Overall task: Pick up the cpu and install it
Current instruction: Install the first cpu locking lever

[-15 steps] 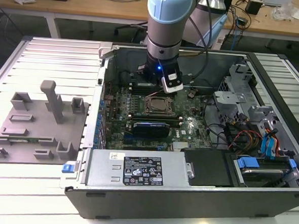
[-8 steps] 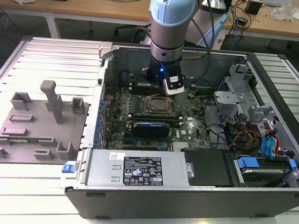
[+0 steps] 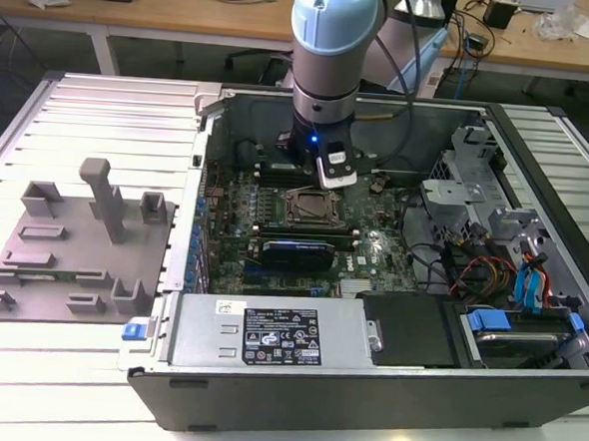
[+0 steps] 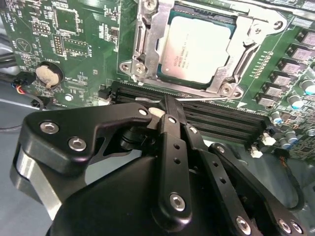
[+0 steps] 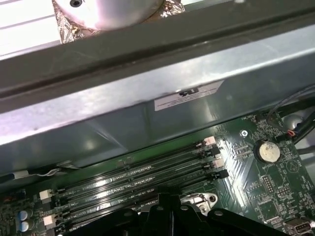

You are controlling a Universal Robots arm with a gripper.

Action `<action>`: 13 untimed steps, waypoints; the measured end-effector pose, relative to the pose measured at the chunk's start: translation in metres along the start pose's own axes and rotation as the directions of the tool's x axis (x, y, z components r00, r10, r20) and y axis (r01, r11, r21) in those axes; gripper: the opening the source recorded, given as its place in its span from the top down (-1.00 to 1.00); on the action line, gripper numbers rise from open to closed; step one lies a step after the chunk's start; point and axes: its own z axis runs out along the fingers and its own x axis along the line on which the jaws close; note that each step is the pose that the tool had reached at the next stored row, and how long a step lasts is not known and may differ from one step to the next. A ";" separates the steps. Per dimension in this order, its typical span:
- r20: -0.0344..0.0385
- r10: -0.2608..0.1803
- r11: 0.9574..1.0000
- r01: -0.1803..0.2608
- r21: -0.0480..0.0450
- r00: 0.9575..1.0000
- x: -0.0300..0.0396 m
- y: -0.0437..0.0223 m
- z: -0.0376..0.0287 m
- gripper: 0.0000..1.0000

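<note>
Closest to the camera in the second wrist view, the gripper [image 4: 166, 105] had its fingers [image 4: 170, 129] pressed together with nothing between them, the tips poised just above the far edge of the memory slots [image 4: 216, 120]. The first wrist view showed the same meeting of the two black fingertips [image 5: 170, 204] over the long dark slots. The gripper carried no chip.

Just beyond the slots lay the cpu [image 4: 196, 48], already in the socket frame [image 4: 147, 44] on the motherboard [image 4: 83, 29]. It rested flat with its silvery plate facing up, and the metal bracket bordered it on all sides. The pick-up and the placing therefore looked done. What might have remained was the clamping, since from this angle it could not be told whether the bracket was latched or merely lying over the chip.

The cpu was close to square, so it had no marked long axis. Its edges ran parallel and square to the memory slots, in line with the frame and not skewed in it.

Farther off, the exterior view placed the gripper [image 3: 322, 174] beside the socket, deep inside the open computer case [image 3: 363, 410].
</note>
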 end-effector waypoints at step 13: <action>0.012 0.041 0.999 -0.041 0.000 0.999 0.0053 0.0016 0.0015 0.79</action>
